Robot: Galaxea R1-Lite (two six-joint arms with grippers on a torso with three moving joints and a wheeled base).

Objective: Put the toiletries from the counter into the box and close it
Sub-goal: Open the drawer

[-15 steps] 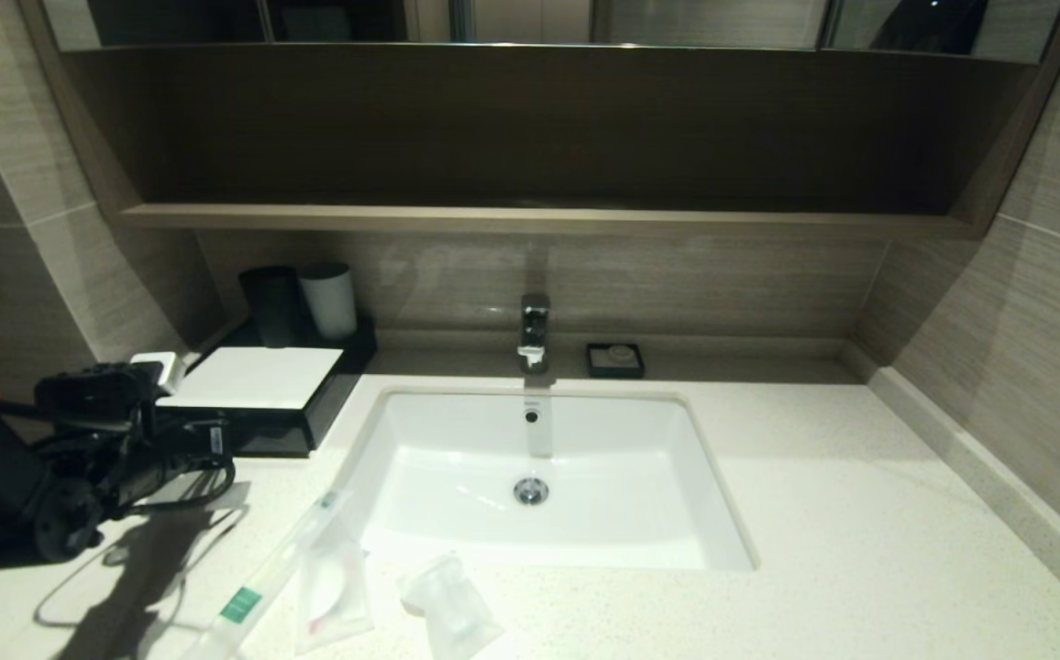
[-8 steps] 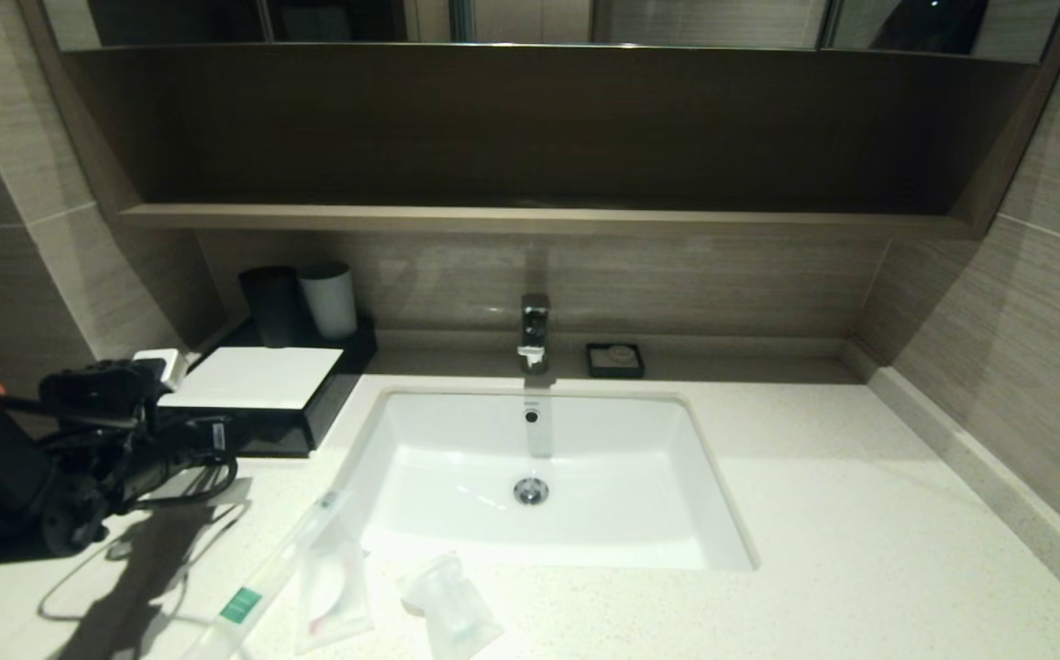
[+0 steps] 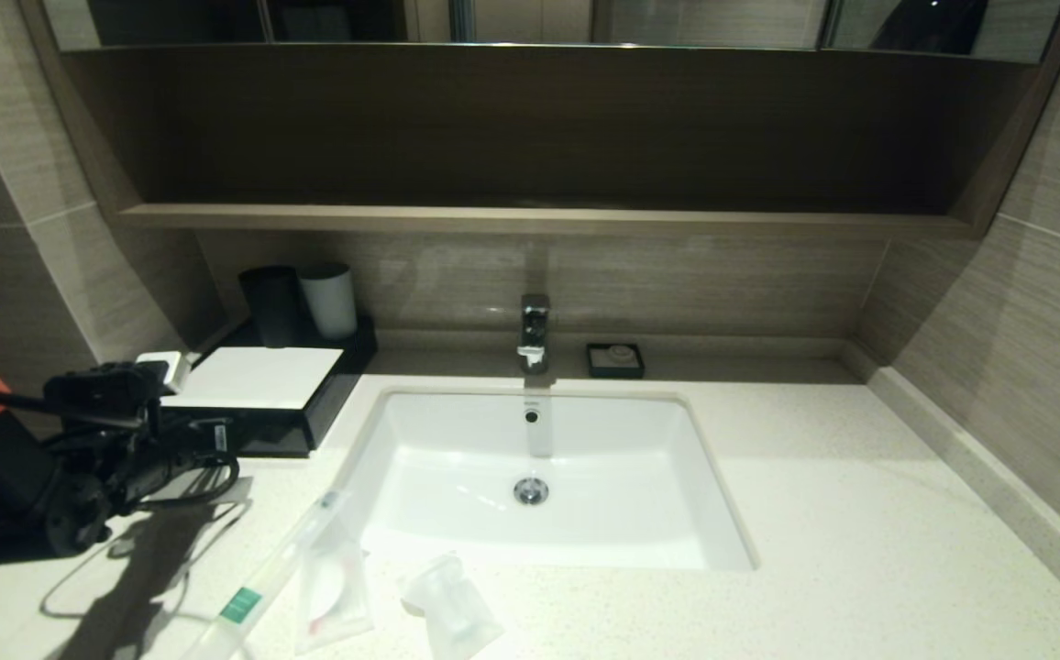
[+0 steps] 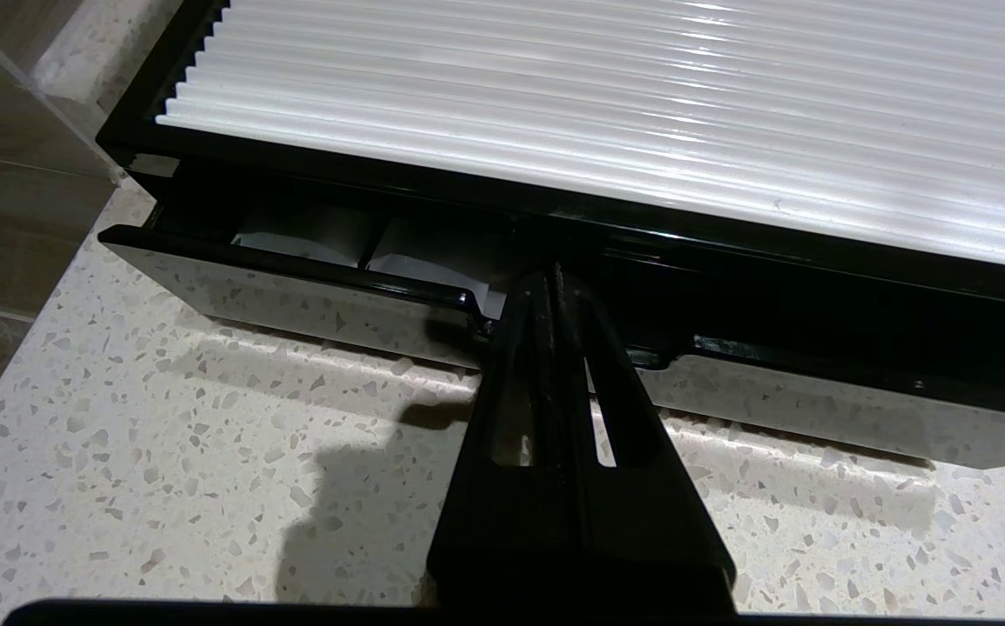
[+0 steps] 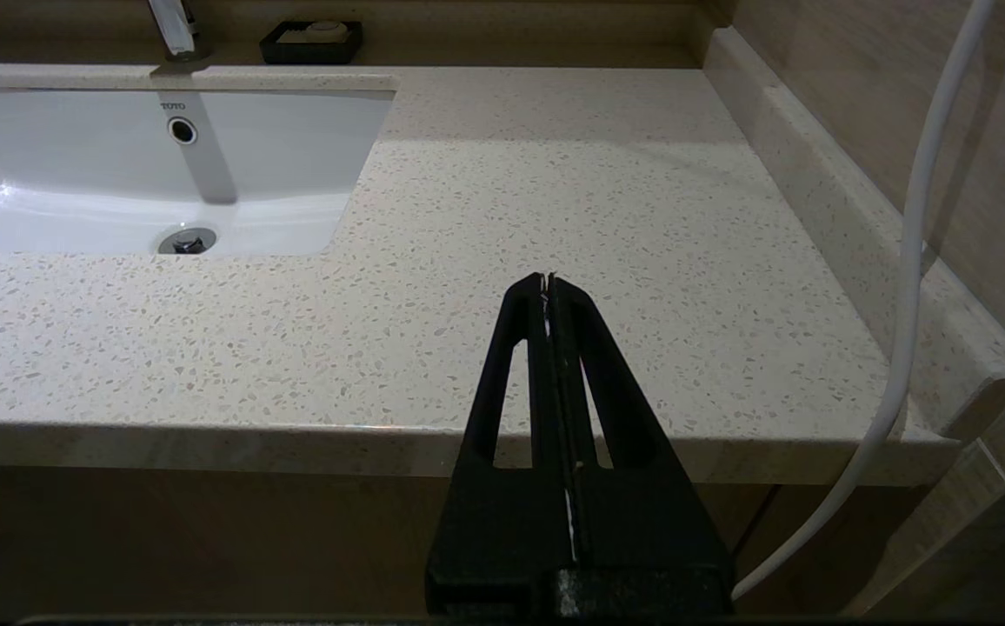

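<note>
A black box with a white ribbed top (image 3: 255,378) stands on the counter left of the sink; it also shows in the left wrist view (image 4: 607,96). Its drawer front (image 4: 294,287) stands slightly out, with white contents (image 4: 320,239) showing in the gap. My left gripper (image 4: 550,283) is shut, its tip at the notch in the drawer's top edge; in the head view it (image 3: 218,438) is at the box front. A long toothbrush packet (image 3: 259,582), a clear pouch (image 3: 333,587) and a clear packet (image 3: 449,610) lie near the counter's front. My right gripper (image 5: 546,283) is shut and empty.
White sink (image 3: 539,541) with faucet (image 3: 535,330) in the middle. A black soap dish (image 3: 615,359) sits behind it. A black cup (image 3: 269,305) and a white cup (image 3: 328,300) stand behind the box. The right gripper hovers over the counter's front right edge (image 5: 381,430), beside a white cable (image 5: 911,261).
My left arm has edged slightly right, toward the box front. The packets on the counter have not moved.
</note>
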